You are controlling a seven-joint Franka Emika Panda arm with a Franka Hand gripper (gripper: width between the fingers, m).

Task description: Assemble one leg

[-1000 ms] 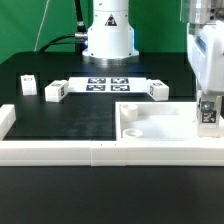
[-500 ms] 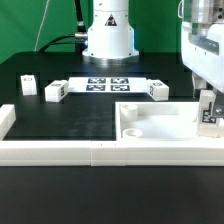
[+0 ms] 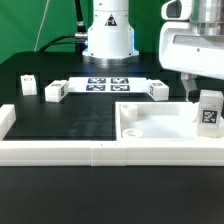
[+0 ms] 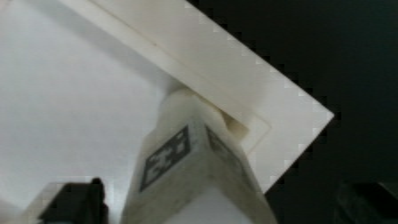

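Note:
A leg (image 3: 209, 112), a small white block with a black-and-white tag, stands upright in the recessed corner of the large flat white slab (image 3: 160, 125) at the exterior view's right. My gripper (image 3: 205, 93) hovers just above it, open, with one dark finger (image 3: 188, 96) beside the leg's top. In the wrist view the leg (image 4: 196, 160) rises between the two dark fingertips (image 4: 75, 200), with gaps on both sides, and the slab (image 4: 89, 90) lies beneath. Three more legs lie on the black table: two at the left (image 3: 27, 85) (image 3: 55, 91) and one at the marker board's right end.
The marker board (image 3: 108, 84) lies flat in front of the robot base (image 3: 108, 35). A low white rail (image 3: 60, 150) runs across the table and turns up at the left end (image 3: 6, 120).
The gripper was shut on the leg down in the slab's corner. It has let go and turned, and the leg stays standing there.

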